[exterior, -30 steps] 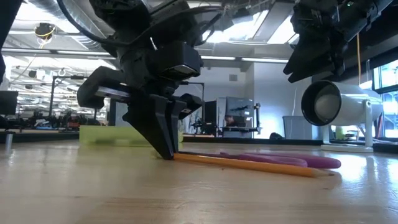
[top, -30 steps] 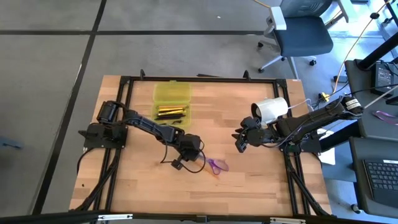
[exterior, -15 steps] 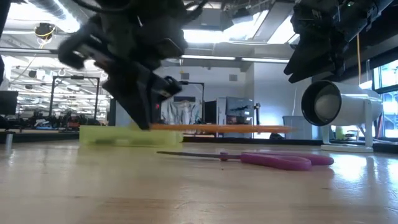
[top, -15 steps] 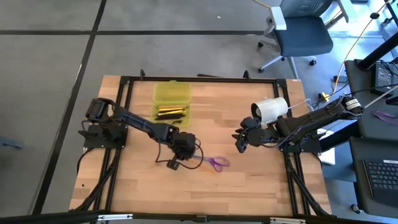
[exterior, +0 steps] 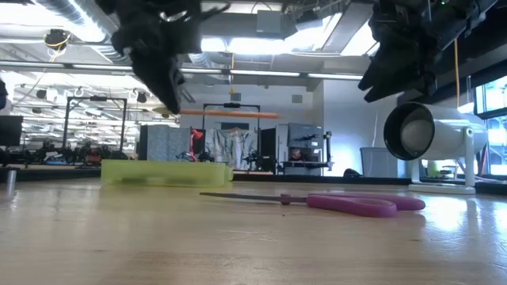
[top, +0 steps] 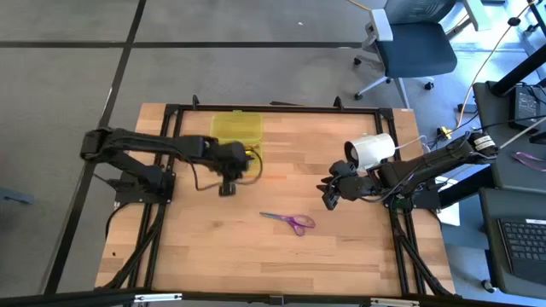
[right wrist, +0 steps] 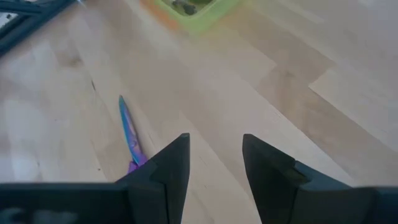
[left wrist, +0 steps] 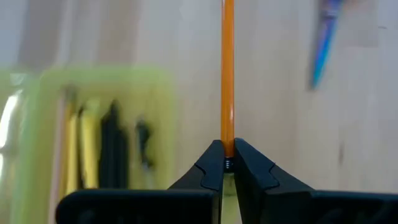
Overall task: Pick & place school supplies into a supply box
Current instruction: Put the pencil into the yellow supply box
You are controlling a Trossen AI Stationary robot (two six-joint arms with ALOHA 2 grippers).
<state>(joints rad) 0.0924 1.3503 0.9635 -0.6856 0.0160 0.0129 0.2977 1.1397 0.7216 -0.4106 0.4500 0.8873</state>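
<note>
An orange pencil (exterior: 234, 115) hangs level in the air, with my left gripper (top: 243, 162) shut on it next to the supply box (top: 236, 141). The yellow-green box lies open on the table's far side, and several pens (left wrist: 112, 146) lie inside it. Purple-handled scissors (top: 290, 222) lie flat on the table at mid-right. My right gripper (top: 328, 194) hovers open above the table right of the scissors, with nothing between its fingers. My left gripper pinches the pencil near one end (left wrist: 227, 144) between its two fingertips. The fingers come slanting down from above. The rest of the pencil sticks out past the fingertips, level and lifted clear of the table.
A white cylinder (top: 373, 151) lies on its side at the far right, behind my right gripper. A black frame (top: 281, 109) borders the wooden table. Bare wood lies between the box and the scissors.
My left gripper has risen from the table beside the scissors and gone toward the far left, to the box, rolling its wrist. The pencil lay on the table with the gripper on one end; it has been lifted clear and is level. The scissors have shifted and turned slightly.
</note>
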